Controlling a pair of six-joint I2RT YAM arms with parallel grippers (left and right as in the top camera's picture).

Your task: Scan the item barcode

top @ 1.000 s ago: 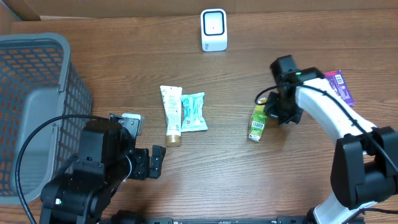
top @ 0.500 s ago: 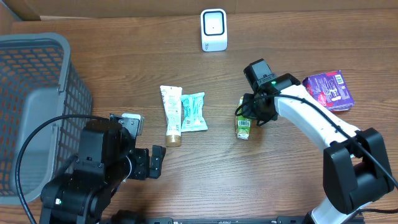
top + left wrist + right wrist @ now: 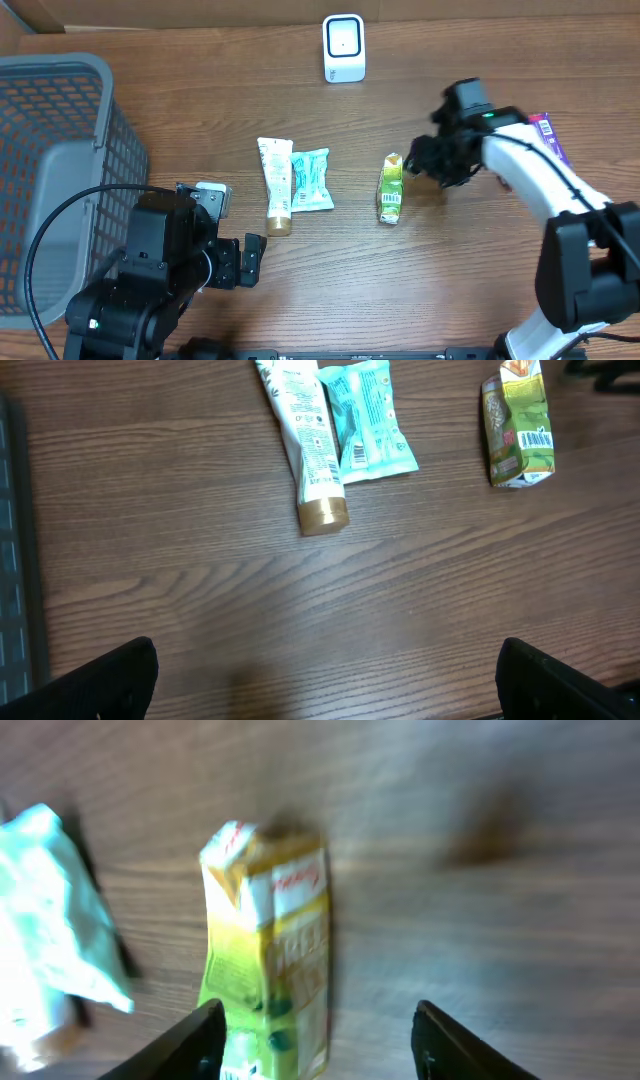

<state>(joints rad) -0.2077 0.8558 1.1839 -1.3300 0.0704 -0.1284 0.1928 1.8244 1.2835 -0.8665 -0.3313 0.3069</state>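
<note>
Jaws of the left gripper stand wide apart over the tabletop and hold nothing, beside the grey basket. Further right a white tube lies touching a teal packet, with the white scanner upright near the far edge. The green juice carton lies on its side, barcode up. Just beside it, the right gripper has its jaws parted, clamping nothing. A purple packet lies beyond.

Your right gripper is stretched out toward centre, jaws parted, gripping nothing. Your left gripper sits tucked close in, jaws spread wide, empty.
</note>
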